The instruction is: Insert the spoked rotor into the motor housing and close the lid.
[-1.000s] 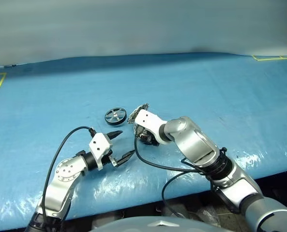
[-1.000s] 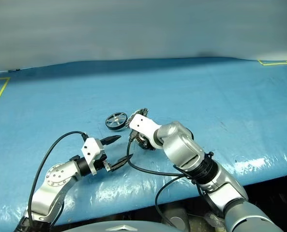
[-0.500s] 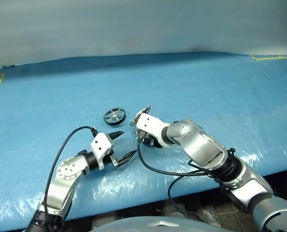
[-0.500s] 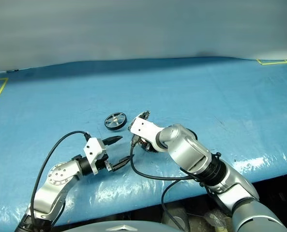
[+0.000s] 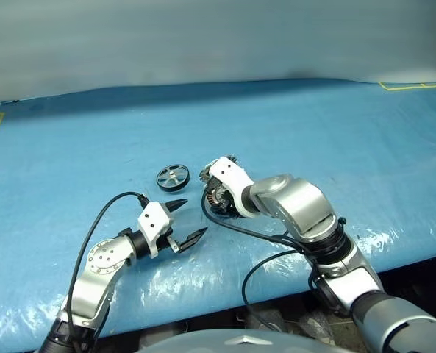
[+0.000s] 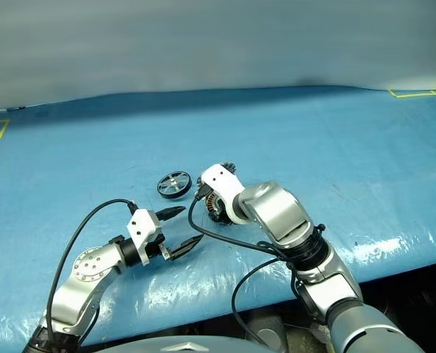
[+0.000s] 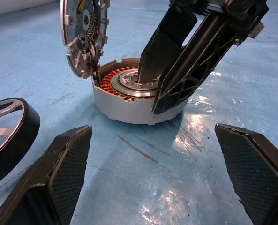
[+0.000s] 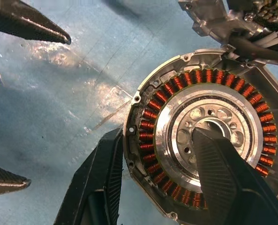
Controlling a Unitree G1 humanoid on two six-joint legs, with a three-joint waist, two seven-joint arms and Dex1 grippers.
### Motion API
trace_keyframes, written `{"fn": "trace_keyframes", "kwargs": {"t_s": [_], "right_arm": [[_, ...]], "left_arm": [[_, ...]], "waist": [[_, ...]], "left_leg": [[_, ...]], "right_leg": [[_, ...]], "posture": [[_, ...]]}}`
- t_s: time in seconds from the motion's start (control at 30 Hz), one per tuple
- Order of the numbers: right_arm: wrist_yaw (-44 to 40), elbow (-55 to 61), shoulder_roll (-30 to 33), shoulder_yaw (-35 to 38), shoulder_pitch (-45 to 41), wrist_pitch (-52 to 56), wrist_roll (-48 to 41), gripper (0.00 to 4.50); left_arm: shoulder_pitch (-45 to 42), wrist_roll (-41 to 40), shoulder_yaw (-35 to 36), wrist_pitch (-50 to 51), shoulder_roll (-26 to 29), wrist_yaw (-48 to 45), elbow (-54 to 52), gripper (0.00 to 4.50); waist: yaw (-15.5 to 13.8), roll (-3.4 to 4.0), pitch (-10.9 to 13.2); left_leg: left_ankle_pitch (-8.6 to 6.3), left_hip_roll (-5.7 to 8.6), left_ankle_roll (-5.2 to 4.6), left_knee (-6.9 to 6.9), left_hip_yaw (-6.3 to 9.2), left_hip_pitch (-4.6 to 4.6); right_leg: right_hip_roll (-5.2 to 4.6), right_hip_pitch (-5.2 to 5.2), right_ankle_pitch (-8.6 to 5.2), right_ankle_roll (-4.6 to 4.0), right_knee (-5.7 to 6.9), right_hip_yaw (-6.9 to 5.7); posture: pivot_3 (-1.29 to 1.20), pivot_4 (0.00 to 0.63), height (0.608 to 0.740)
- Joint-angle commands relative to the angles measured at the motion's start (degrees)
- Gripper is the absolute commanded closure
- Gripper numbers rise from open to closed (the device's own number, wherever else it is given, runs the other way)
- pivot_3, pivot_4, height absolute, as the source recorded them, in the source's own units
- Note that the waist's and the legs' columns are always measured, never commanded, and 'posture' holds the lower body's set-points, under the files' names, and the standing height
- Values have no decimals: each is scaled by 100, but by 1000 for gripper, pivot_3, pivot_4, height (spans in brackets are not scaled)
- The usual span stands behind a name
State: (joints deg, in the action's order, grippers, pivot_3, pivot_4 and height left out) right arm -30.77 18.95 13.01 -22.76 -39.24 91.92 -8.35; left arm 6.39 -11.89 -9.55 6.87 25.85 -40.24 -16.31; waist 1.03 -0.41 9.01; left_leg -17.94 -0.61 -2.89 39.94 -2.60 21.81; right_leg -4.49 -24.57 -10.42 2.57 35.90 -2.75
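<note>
Right claw (image 7: 160,89) astride motor housing (image 7: 129,105) wall

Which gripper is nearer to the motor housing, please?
The right. The right gripper straddles the motor housing wall, one finger on the hub. The left gripper hangs beside it, apart, jaws wide.

Even, cool overhead light falls on the blue worktop (image 5: 335,132), brightest across the middle and dimming toward the far wall. White glare streaks the wrinkled plastic along the near edge, and the left wrist view shows a shiny patch just beside the motor housing (image 7: 129,101). Shadows are short and soft. The head views are sharp; in the wrist views the nearest pincer fingers (image 7: 66,168) look slightly soft.
</note>
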Motion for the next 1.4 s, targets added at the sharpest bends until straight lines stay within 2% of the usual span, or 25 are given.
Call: {"fn": "trace_keyframes", "kwargs": {"t_s": [0.03,0.3,0.5,0.77,1.0,1.1,1.17,1.27,1.33,1.4], "right_arm": [[226,-56,-154,196,16,58,-431,2549],[765,-49,13,-112,-32,58,-810,2549],[878,1,90,-123,-94,58,-1088,620],[1044,233,71,321,-99,58,-1494,620],[763,1066,498,669,-231,51,-2162,620],[378,1510,1168,533,-146,-647,-2210,620],[-27,1905,2308,-230,88,-2035,-1541,620],[-535,2029,3266,-130,1118,-3979,-1023,620],[-431,1926,3329,395,1969,-5047,-818,620],[-66,1739,3051,1103,2804,-5410,-842,620]], "left_arm": [[4,-37,-31,-56,-36,-39,-71,0],[0,-5,-47,-71,-41,-46,-49,0],[14,12,-57,-73,-44,-38,-47,0],[49,38,-61,-67,-52,-27,-77,0],[102,-89,-32,-50,-16,-171,-167,0],[104,-154,40,-63,72,-295,-250,0],[100,-229,152,-101,104,-306,-323,0],[86,-335,311,-182,108,-274,-437,0],[119,-381,364,-197,111,-273,-520,0],[165,-397,376,-233,124,-289,-600,0]], "waist": [[16,0,0],[46,1,-1],[34,1,-1],[31,2,0],[32,3,1],[15,4,4],[2,9,7],[-35,-2,3],[-39,-4,2],[-28,-3,2]], "left_leg": [[0,0,-1,0,0,0],[-4,-4,-8,-2,2,-1],[-5,-2,-10,-2,4,-1],[-7,-1,-13,-5,4,2],[-8,-1,-15,-10,6,9],[-10,0,-18,-10,6,9],[-13,2,-24,-8,7,11],[-20,9,-34,-9,8,11],[-21,7,-27,-9,5,13],[-21,5,-14,-11,-4,12]], "right_leg": [[0,0,0,0,0,0],[5,-1,0,0,3,0],[4,0,0,0,2,1],[2,-3,0,1,0,1],[2,-9,2,6,-1,-1],[0,-8,1,4,-4,-2],[-3,-9,-4,2,-9,-3],[-10,-3,-20,26,-13,-2],[-11,-4,-27,41,-11,-1],[-11,-5,-33,50,-9,5]], "posture": [[0,150,740],[0,150,740],[0,150,740],[0,150,740],[0,150,740],[0,150,740],[0,150,740],[0,150,740],[0,150,740],[0,150,740]]}}
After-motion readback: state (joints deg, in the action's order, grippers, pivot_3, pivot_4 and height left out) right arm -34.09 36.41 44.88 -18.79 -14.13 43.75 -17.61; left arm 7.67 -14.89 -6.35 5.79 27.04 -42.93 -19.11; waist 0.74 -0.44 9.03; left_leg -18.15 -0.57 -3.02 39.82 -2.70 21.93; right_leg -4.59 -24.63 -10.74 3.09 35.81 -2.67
